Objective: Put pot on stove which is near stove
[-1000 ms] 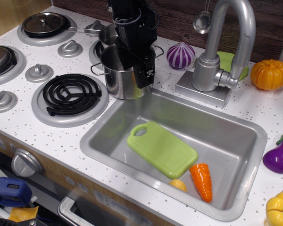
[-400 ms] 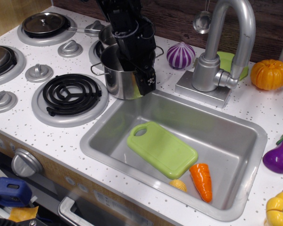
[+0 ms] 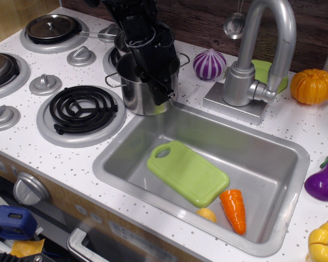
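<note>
The gripper (image 3: 153, 76) reaches down over the pot (image 3: 138, 90), one black finger (image 3: 163, 86) outside the near wall and the rest dipping inside the rim; whether the fingers actually pinch the wall I cannot tell. The pot stands upright on the white counter (image 3: 54, 158), just right of the stove (image 3: 82, 111) and at the back-left corner of the sink (image 3: 273, 164). A green cutting board (image 3: 187, 173) and a carrot (image 3: 233, 210) lie in the sink.

hand (image 3: 153, 76) at pot (image 3: 135, 94) rim
</note>
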Tool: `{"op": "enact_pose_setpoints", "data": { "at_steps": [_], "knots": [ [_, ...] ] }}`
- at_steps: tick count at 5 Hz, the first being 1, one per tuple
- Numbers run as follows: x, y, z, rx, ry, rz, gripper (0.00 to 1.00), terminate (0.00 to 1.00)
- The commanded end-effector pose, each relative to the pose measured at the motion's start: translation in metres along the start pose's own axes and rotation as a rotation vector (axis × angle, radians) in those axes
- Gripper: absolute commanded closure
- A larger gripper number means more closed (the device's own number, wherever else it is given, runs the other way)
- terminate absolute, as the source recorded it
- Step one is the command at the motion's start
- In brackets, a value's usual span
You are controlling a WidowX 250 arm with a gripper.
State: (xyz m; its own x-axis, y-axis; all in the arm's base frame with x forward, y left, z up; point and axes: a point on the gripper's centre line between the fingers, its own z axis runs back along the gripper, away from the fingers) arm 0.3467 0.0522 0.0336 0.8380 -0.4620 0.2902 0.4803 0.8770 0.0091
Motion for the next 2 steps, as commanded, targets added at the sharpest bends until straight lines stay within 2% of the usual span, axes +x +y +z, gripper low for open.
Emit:
{"op": "enact_pose_setpoints", "data": {
  "at_steps": [1,2],
  "knots": [
    [0.006,0.005,0.018,0.063,-0.005,-0.027,1.0,0.0],
    [0.007,0.011,0.038,0.102,0.025,-0.054,1.0,0.0]
  ]
}}
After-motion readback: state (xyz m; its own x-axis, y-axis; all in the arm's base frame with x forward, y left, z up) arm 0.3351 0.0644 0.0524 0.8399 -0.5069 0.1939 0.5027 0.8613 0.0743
